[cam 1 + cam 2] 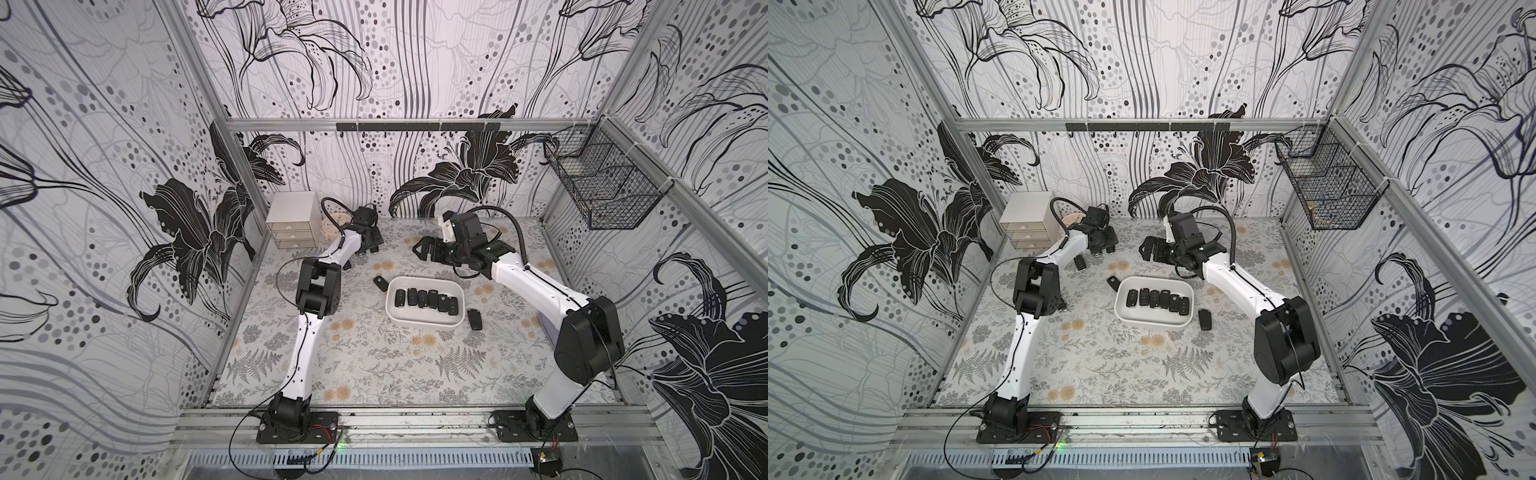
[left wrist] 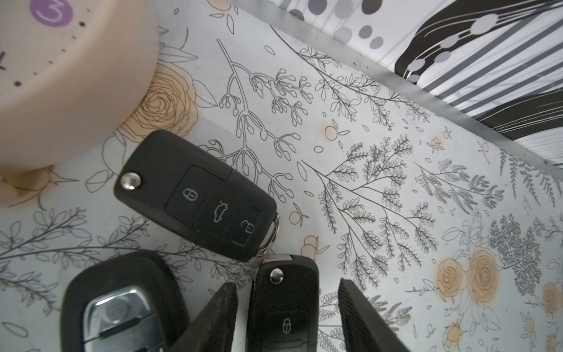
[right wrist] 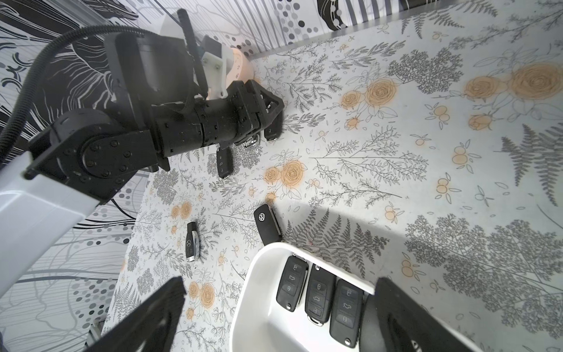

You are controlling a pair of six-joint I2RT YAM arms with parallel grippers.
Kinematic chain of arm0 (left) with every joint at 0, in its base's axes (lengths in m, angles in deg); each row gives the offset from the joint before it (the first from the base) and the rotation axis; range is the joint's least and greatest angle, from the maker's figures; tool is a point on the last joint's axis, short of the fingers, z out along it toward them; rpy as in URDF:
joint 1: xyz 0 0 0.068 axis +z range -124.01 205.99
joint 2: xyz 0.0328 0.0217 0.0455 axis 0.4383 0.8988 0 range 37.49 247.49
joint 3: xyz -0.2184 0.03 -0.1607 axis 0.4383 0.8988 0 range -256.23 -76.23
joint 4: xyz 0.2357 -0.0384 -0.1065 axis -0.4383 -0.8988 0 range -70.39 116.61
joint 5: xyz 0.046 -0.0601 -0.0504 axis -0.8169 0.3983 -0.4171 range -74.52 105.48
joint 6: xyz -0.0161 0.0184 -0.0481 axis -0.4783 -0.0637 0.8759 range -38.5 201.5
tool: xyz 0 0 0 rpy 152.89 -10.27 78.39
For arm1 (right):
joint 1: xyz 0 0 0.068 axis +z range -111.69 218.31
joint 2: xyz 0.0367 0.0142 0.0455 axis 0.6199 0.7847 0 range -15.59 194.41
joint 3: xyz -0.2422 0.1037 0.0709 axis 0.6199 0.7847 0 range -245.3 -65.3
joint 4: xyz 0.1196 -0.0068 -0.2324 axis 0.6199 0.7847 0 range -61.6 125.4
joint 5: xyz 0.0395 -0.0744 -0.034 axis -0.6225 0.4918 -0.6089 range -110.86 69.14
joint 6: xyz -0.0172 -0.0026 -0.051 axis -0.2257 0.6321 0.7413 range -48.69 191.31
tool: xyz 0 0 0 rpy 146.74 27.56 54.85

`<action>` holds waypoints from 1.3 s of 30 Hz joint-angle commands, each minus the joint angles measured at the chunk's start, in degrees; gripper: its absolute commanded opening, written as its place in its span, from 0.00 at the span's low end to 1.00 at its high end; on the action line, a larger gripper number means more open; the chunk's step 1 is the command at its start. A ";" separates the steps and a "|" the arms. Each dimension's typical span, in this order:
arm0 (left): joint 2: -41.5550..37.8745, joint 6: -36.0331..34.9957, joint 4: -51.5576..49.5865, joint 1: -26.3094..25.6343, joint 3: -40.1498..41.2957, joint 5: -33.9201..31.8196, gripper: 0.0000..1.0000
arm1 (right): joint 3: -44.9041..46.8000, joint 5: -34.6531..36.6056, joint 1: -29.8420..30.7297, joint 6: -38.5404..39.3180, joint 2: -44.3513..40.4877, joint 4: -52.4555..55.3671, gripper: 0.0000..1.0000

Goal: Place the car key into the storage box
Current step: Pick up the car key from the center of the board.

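Floral tabletop [image 1: 374,365]: storage box [image 1: 424,325] holds six car keys [image 1: 422,298].

Front half of table [image 1: 374,365] bare, storage box [image 1: 419,326] open-topped with free floor along its near wall, far-left corner crowded, drawer cabinet [image 1: 291,220], beige round clock [image 2: 61,76], flip key [image 2: 198,198] and silver-backed key [image 2: 122,307] hard beside left gripper [image 2: 285,285]
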 commanded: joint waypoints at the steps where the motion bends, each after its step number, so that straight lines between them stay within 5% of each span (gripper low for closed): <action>1: 1.73 -2.27 0.00 -0.25 -1.59 -1.89 0.55 | -1.34 -0.04 0.05 -0.24 0.46 1.74 1.00; 20: 1.38 -5.22 -9.43 -1.58 -1.92 -1.09 0.42 | -2.19 -3.83 -0.94 -3.42 2.59 2.24 1.00; 28: -5.79 -4.21 -8.00 -1.60 9.17 0.30 0.42 | -2.04 -5.01 -0.92 -4.95 3.02 1.41 1.00; 39: -23.50 -2.23 -2.83 -2.18 36.52 1.61 0.42 | -0.59 -6.72 -0.74 -5.73 1.76 -0.03 1.00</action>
